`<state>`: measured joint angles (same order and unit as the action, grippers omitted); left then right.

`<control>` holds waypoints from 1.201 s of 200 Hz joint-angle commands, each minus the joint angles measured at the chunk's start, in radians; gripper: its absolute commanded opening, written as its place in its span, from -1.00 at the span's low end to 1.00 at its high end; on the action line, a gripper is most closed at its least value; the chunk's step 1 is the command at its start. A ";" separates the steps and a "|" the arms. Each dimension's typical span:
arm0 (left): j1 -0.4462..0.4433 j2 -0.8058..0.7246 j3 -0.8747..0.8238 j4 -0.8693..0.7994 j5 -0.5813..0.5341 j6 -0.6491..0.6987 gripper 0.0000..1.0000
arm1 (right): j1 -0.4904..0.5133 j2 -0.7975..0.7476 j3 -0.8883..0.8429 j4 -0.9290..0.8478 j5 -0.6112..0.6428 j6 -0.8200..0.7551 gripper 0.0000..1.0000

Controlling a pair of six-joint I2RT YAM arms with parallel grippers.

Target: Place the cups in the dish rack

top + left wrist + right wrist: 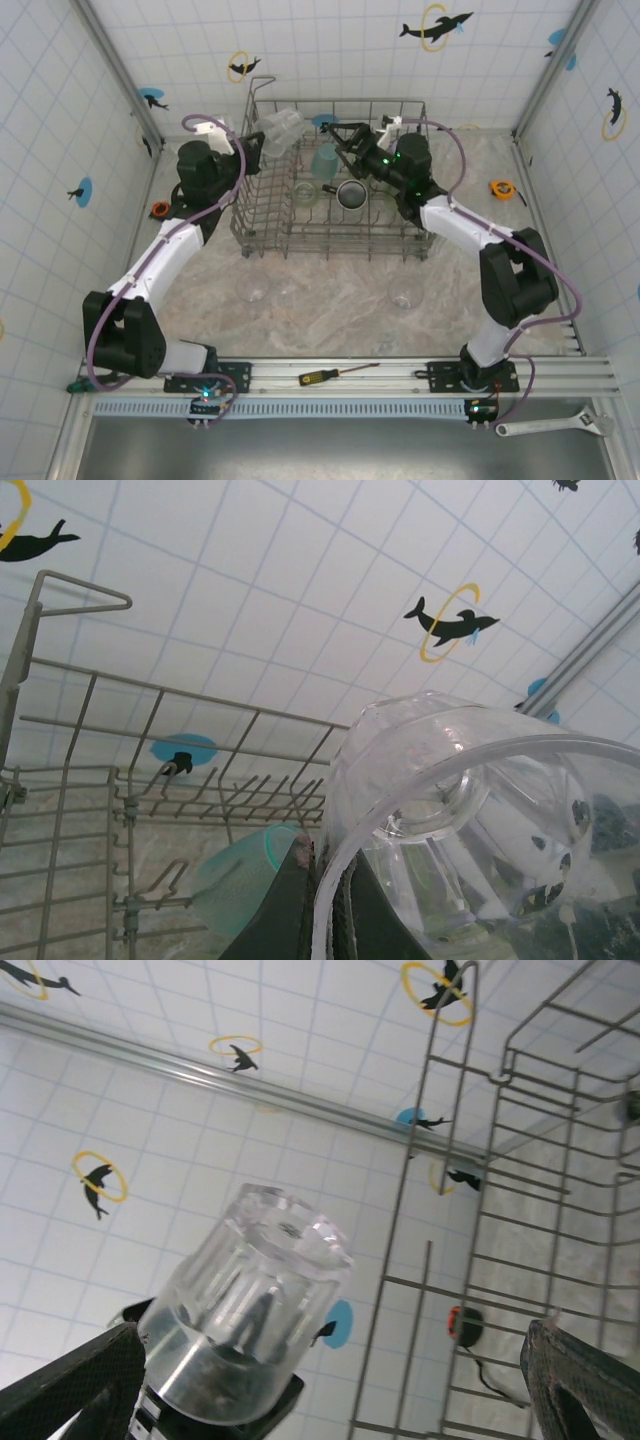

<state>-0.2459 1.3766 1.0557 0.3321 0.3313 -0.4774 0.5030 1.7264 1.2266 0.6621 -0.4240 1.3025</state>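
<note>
Left gripper (262, 140) pinches a clear glass (281, 128) by its rim, tilted above the far-left corner of the rack (300, 246). Right gripper (348, 147) gapes wide over the rack's middle, empty.

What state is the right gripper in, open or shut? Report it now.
Open. In the wrist view the right gripper has its fingers far apart at the two lower corners, gripping nothing.

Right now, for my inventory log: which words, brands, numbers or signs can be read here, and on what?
No text is readable.
Wall decals: only dark animal shapes with yellow rings or blue spots.
Tape measure and wrench: any markings too small to read.
</note>
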 commanded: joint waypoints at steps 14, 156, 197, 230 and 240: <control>-0.018 0.001 -0.011 0.076 -0.020 0.046 -1.00 | 0.041 0.059 0.102 0.062 0.016 0.087 0.99; -0.053 -0.015 -0.036 0.065 -0.018 0.103 -1.00 | 0.129 0.148 0.179 -0.044 0.197 0.297 0.99; -0.065 -0.013 -0.040 0.067 -0.019 0.114 -1.00 | 0.144 0.170 0.225 -0.084 0.209 0.315 0.99; -0.069 -0.017 -0.045 0.067 -0.019 0.115 -1.00 | 0.152 0.186 0.225 -0.059 0.221 0.362 0.99; -0.070 -0.019 -0.047 0.067 -0.021 0.117 -1.00 | 0.158 0.188 0.221 -0.048 0.229 0.373 1.00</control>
<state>-0.3077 1.3766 1.0122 0.3462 0.3157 -0.3882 0.6453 1.8889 1.4109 0.5854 -0.2268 1.6306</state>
